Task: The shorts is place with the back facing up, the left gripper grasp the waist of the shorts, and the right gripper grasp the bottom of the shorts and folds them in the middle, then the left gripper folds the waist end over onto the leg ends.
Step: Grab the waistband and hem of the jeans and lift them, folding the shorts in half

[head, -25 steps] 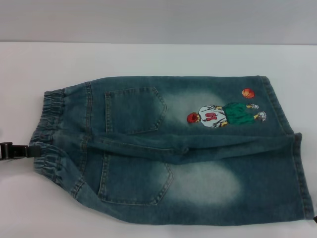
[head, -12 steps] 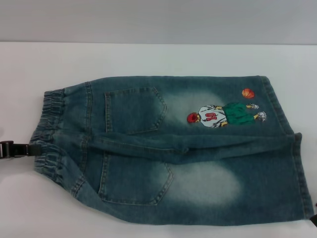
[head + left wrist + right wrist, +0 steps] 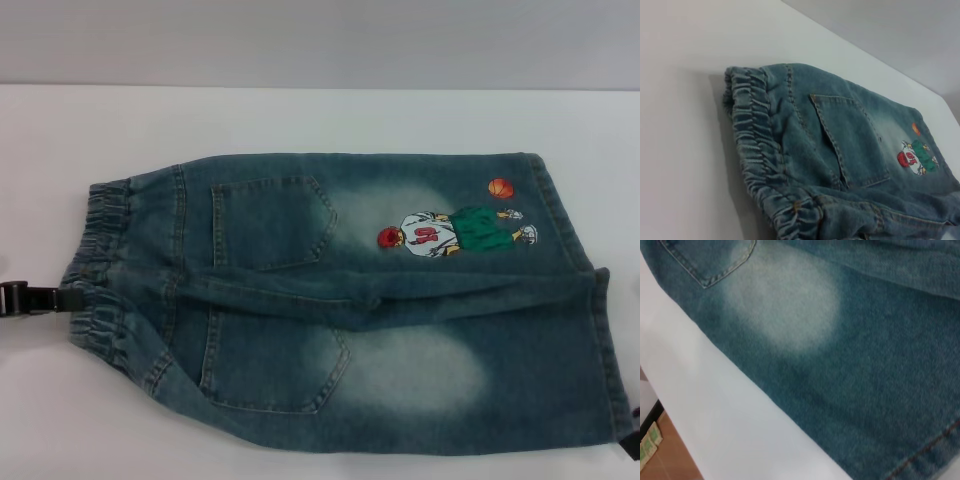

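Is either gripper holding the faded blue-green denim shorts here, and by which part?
Left gripper meets the ruffled waistband of the shorts; a grip cannot be confirmed. Right gripper sits beside the leg hem.

A white table carries the shorts, spread flat, back pockets up.

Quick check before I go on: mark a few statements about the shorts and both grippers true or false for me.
1. The shorts lie flat on the white table, back pockets up. True.
2. The ruffled waist of the shorts is on the robot's right. False: it is on the left; the leg ends are on the right.
3. The left gripper is at the waistband's edge. True.
4. The shorts are already folded in the middle. False: both legs lie side by side, unfolded.
5. The right gripper holds the hem beside the cartoon player. False: it shows only at the near right corner, by the other hem.
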